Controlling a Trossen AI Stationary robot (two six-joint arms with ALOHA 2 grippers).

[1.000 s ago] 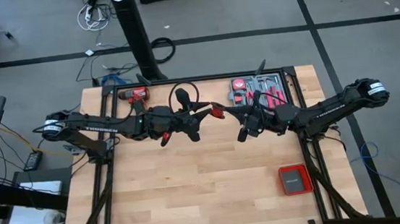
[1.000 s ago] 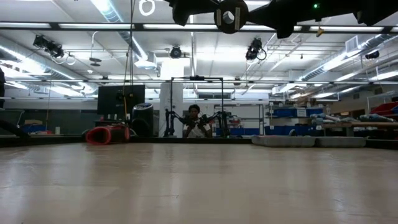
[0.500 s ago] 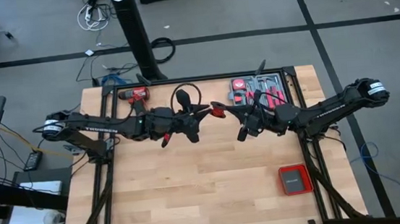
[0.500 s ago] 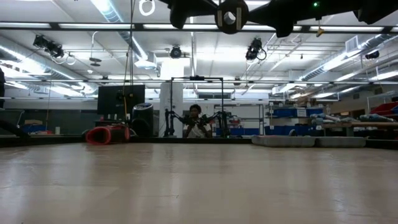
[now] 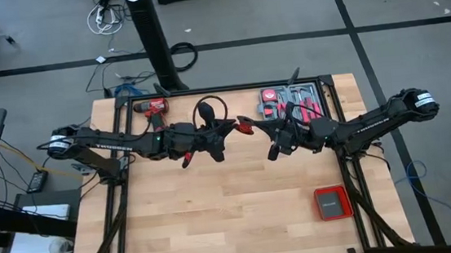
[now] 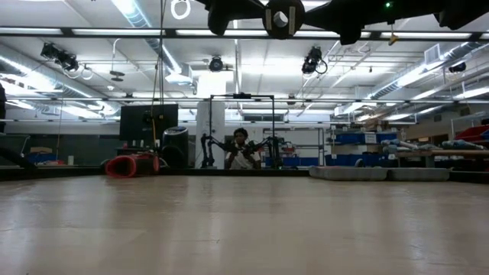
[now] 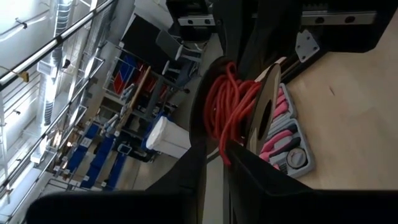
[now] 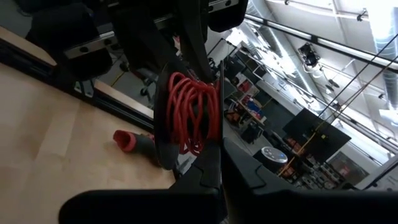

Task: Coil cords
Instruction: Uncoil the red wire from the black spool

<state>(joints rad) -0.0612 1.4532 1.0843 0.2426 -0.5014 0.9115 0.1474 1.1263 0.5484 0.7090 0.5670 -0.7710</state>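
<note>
You have the bundle of coiled red cord (image 5: 244, 126) held in the air above the middle back of the pale wooden table (image 5: 233, 208), right between your two arms. The left gripper (image 5: 224, 127) meets it from the left and the right gripper (image 5: 274, 141) reaches in from the right, the right one nearer. In the left wrist view the red loops (image 7: 231, 112) sit just beyond that arm's dark fingers (image 7: 261, 165), with only a loose end at their tips. In the right wrist view the loops (image 8: 189, 113) hang just past that arm's fingers (image 8: 239, 167), drawn nearly together, but you cannot tell whether they actually pinch a strand. The coil's long axis runs roughly across the line between the grippers.

Count one red cord, plus a black loop of cable (image 5: 210, 107) above the left gripper. On the table: one tray of red-handled tools (image 5: 293, 102), one small red box (image 5: 332, 202), one red power drill (image 5: 152, 107)
</note>
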